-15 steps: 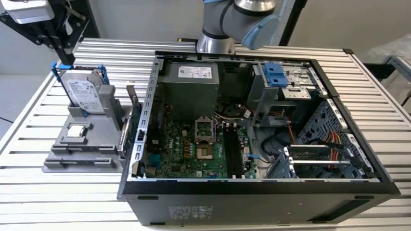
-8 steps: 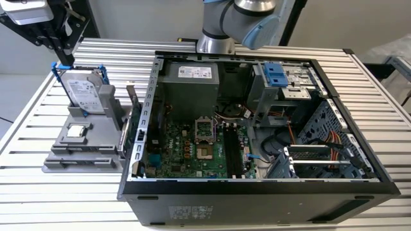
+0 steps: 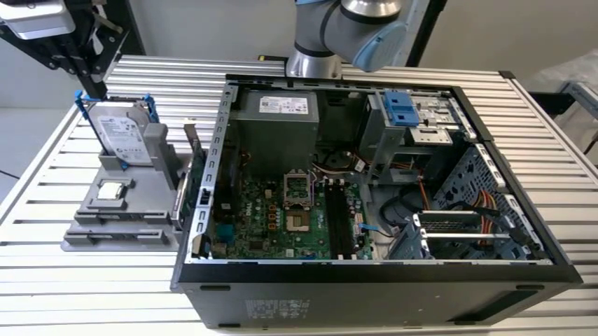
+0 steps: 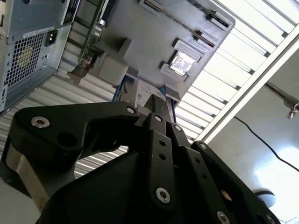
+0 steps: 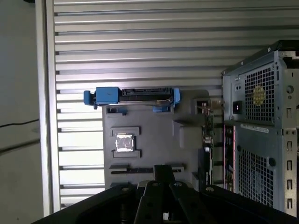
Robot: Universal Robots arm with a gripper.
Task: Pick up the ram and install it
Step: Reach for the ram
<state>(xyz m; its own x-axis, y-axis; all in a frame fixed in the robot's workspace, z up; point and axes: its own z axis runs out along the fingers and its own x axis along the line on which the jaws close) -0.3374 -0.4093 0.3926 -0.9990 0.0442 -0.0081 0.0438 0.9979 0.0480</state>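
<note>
The ram [image 3: 198, 204] is a thin dark stick standing on its long edge in the slotted rests at the front of the grey holder [image 3: 112, 231]. In the first wrist view the ram [image 5: 206, 135] shows edge-on below the small square chip. My gripper [image 3: 92, 75] hangs high over the holder's far left end, above the hard drive and well away from the ram. Its fingers [image 5: 163, 173] are shut with nothing between them; the fingers [image 4: 159, 109] look the same in the second wrist view.
A silver hard drive in a blue frame [image 3: 122, 136] stands upright at the holder's back. A small square silver chip [image 3: 112, 189] lies in its middle. Inside the case, long black memory slots [image 3: 338, 217] run beside the processor socket [image 3: 297, 192]. Everything rests on a slatted metal table [image 3: 94, 294].
</note>
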